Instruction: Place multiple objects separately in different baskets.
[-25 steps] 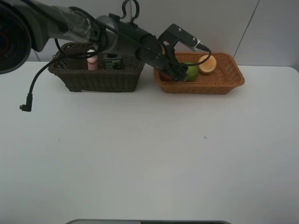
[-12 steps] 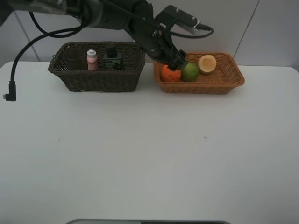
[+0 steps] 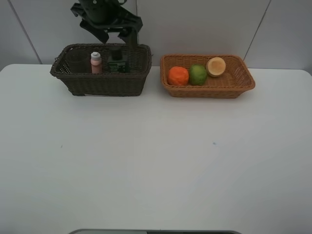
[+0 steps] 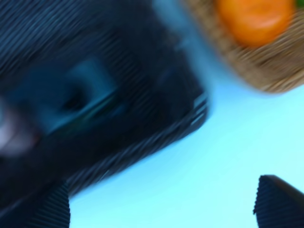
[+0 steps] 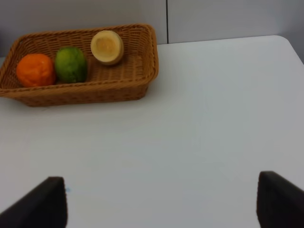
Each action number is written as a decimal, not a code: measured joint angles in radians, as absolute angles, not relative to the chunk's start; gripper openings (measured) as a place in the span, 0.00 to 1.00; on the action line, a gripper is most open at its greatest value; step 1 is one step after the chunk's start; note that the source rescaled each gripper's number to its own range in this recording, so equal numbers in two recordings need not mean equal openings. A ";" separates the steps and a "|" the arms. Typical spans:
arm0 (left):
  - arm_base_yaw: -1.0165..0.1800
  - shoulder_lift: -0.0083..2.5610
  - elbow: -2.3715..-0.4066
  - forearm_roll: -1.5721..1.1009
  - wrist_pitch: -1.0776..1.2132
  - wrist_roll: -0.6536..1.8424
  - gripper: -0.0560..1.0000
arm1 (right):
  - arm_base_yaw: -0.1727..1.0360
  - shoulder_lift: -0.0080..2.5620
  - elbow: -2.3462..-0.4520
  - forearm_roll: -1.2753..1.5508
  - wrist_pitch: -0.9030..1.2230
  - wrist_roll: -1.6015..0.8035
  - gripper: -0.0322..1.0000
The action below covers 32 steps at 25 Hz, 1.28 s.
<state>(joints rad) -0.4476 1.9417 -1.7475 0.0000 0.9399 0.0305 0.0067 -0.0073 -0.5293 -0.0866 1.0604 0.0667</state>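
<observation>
**No legible text in any view**

We can't read any lettering. The dark pump bottle (image 3: 117,62) in the dark brown basket (image 3: 100,84) carries a green label, too small to read from the high camera. The left wrist view is motion-blurred. The pink bottle (image 3: 96,62) shows no readable print either.

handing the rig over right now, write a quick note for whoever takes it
Left gripper: open, empty, raised in front of the dark brown basket.
Right gripper: jaws apart, empty, over bare table, away from the baskets.
Dark basket holds the cup, pink bottle and dark pump bottle.
Tan basket holds the orange, lime and the yellowish fruit.
Done: all six items sorted, nothing loose on the table.
Left: seemingly only parking the arms.
</observation>
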 joint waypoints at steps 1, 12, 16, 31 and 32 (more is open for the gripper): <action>-0.423 1.925 -1.747 0.013 0.980 0.000 0.99 | 0.007 -0.007 -0.529 -0.087 1.060 0.067 0.70; -0.194 1.518 -1.437 0.116 1.033 -0.155 1.00 | 0.007 -0.007 -0.529 -0.087 1.060 0.067 0.70; -0.154 1.308 -1.248 0.119 1.010 -0.157 1.00 | 0.007 -0.007 -0.529 -0.087 1.060 0.067 0.70; -0.147 0.532 -0.836 0.121 1.157 -0.145 1.00 | 0.007 -0.007 -0.529 -0.087 1.060 0.067 0.70; -0.147 0.483 -0.826 0.120 1.172 -0.144 1.00 | 0.007 -0.007 -0.529 -0.087 1.060 0.067 0.70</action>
